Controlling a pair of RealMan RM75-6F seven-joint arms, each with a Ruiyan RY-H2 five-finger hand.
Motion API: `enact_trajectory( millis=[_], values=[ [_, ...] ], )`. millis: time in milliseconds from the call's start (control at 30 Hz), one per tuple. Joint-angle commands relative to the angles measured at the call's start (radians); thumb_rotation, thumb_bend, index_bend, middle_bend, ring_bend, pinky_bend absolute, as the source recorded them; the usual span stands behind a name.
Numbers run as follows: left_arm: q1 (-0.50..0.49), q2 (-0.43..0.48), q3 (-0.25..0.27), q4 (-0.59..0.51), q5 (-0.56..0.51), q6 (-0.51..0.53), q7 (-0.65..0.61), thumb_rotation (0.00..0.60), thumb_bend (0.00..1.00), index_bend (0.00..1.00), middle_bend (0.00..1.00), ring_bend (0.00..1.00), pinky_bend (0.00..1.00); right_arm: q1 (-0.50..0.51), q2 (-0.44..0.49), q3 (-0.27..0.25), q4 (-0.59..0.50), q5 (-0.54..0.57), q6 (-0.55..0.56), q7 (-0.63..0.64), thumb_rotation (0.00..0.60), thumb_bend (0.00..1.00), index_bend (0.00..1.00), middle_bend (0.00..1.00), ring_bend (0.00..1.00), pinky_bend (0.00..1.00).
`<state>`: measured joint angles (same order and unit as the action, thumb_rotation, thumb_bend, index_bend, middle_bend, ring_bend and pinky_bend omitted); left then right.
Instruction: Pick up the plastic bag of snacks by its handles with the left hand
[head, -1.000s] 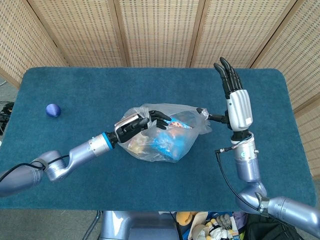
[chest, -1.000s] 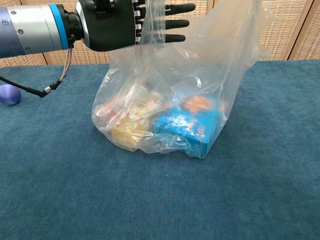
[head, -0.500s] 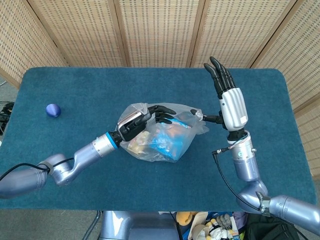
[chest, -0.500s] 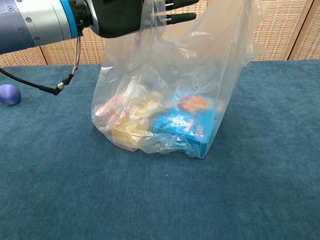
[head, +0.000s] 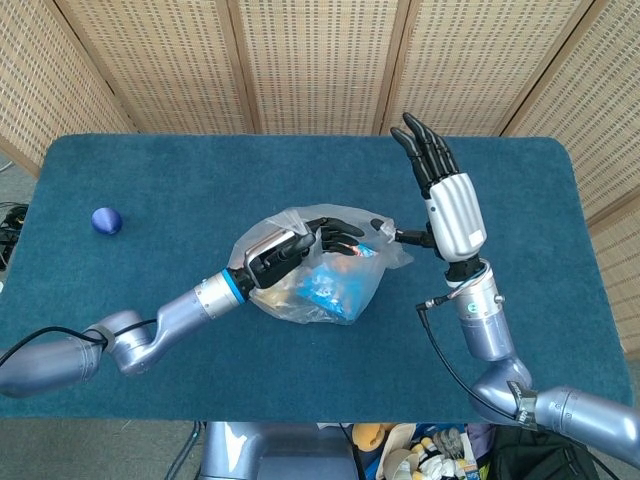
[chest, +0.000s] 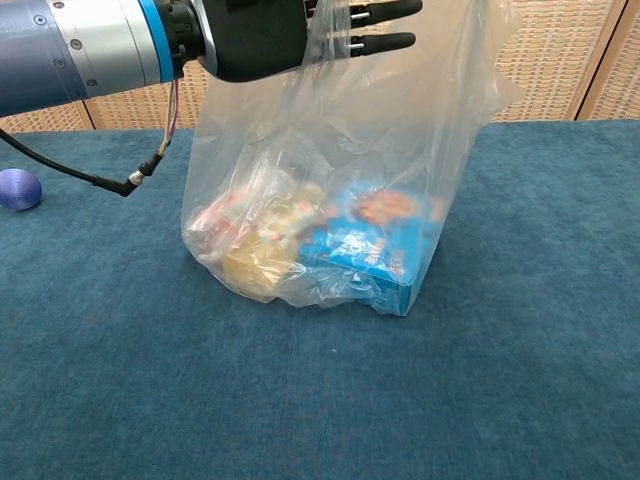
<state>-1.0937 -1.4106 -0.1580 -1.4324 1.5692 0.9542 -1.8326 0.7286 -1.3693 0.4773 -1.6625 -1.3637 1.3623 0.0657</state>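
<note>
Bench (head: 150, 180), blue-carpeted, wicker screen (head: 320, 60) behind it. Clear plastic bag of snacks (chest: 330, 230) sits near the bench middle, base down on the carpet, upper film pulled upward into a tall loose sleeve in the chest view. Left hand (head: 290, 248) reaches in from the near-left, its dark fingers (chest: 385, 12) extended roughly level and threaded through the bag's upper film; one handle strip (chest: 330, 40) hangs draped across them, at the base of the fingers. The fingers are held fairly straight and apart rather than curled tight, so the film is hooked over them, not clamped. Right hand (head: 445, 195) stands upright just beyond the bag's far-right edge, its fingers (head: 425, 150) straight, close together and pointing up toward the screen; its thumb sticks out sideways toward the bag, where the right-hand end of the film (head: 392, 232) bunches at the thumb tip. Cannot tell whether that thumb actually catches the plastic or merely touches it. Below the left fingers, inside the bag: a blue snack box (chest: 365, 255) at the lower right, a yellowish packet (chest: 255, 265) at the lower left, a red-and-white wrapper (chest: 215, 215) just above that. A small blue ball (head: 106, 220) lies on the bench well apart, far behind the left wrist.
</note>
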Motion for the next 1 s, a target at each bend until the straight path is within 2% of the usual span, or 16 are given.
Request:
enact_trajectory(
  millis=[33, 633, 1000],
  values=[
    [0.000, -0.008, -0.002, 0.004, -0.005, -0.003, 0.011, 0.247, 0.30, 0.27, 0.21, 0.19, 0.18, 0.001, 0.004, 0.003, -0.006, 0.003, -0.001, 0.003, 0.600, 0.13, 0.01, 0.00, 0.00, 0.10],
    [-0.021, -0.059, -0.022, 0.010, -0.018, -0.024, 0.036, 0.255, 0.30, 0.28, 0.21, 0.19, 0.17, 0.016, 0.019, 0.008, -0.032, 0.023, -0.018, -0.004, 0.600, 0.13, 0.01, 0.00, 0.00, 0.10],
    [-0.036, -0.069, -0.047, 0.001, -0.024, -0.030, 0.023, 0.280, 0.30, 0.28, 0.21, 0.19, 0.18, 0.022, 0.015, -0.001, -0.027, 0.018, -0.017, -0.005, 0.600, 0.13, 0.01, 0.00, 0.00, 0.10]
  ],
)
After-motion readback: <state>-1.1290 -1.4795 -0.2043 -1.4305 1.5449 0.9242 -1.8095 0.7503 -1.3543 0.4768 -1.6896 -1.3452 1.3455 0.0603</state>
